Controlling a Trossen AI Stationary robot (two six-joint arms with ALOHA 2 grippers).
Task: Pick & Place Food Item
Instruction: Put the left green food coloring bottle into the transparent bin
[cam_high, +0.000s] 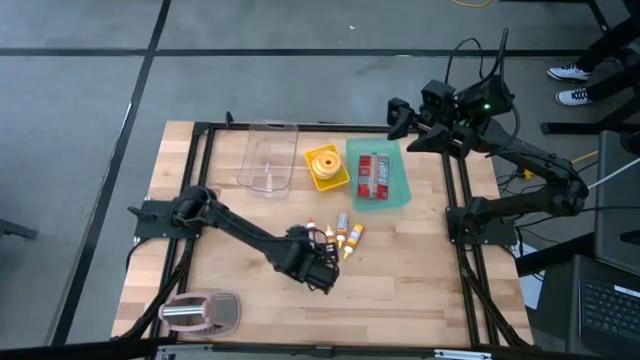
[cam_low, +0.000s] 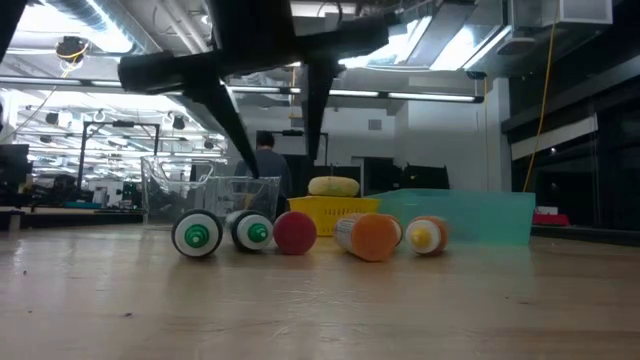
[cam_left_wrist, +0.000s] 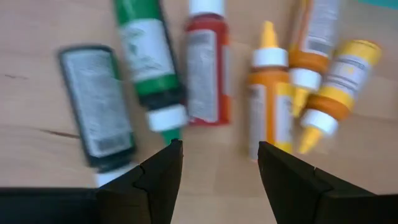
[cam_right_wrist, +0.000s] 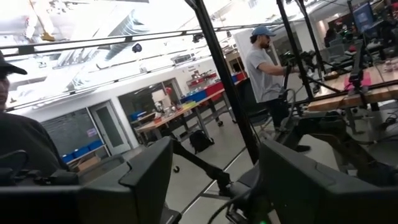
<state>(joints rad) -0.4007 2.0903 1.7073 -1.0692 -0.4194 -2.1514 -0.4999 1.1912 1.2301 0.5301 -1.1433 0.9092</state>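
- High view: left gripper (cam_high: 322, 268) sits low over the wood table (cam_high: 400, 270), just short of a row of small bottles (cam_high: 338, 235) at mid-table. Nothing held. Right gripper (cam_high: 398, 118) is parked up off the far right corner, idle, near the teal tray (cam_high: 398, 190) with red packets (cam_high: 373, 175). Yellow bowl (cam_high: 327, 167) and clear container (cam_high: 268, 157) sit beside the tray.
- Low view: bottles lie on their sides in a row, caps or bases toward the camera: two green-tipped (cam_low: 197, 234), a red base (cam_low: 294, 232), two orange ones (cam_low: 375, 236). The arm's dark fingers hang above the green and red end, clear of the bottles.
- Left wrist view: jaws apart, fingertips (cam_left_wrist: 165, 171) framing the gap between the red bottle (cam_left_wrist: 208, 68) and an orange bottle (cam_left_wrist: 268, 93). Green bottle (cam_left_wrist: 151, 68) and a dark one (cam_left_wrist: 96, 102) lie off to one side. No contact.
- Right wrist view: jaws wide apart, empty, pointed at the room; people in the background.
- Judgement: approach step, pick not yet made. Which bottle is the target, can't tell. Next move needs centring over a single bottle and descending without nudging its neighbours, which lie touching or nearly so.
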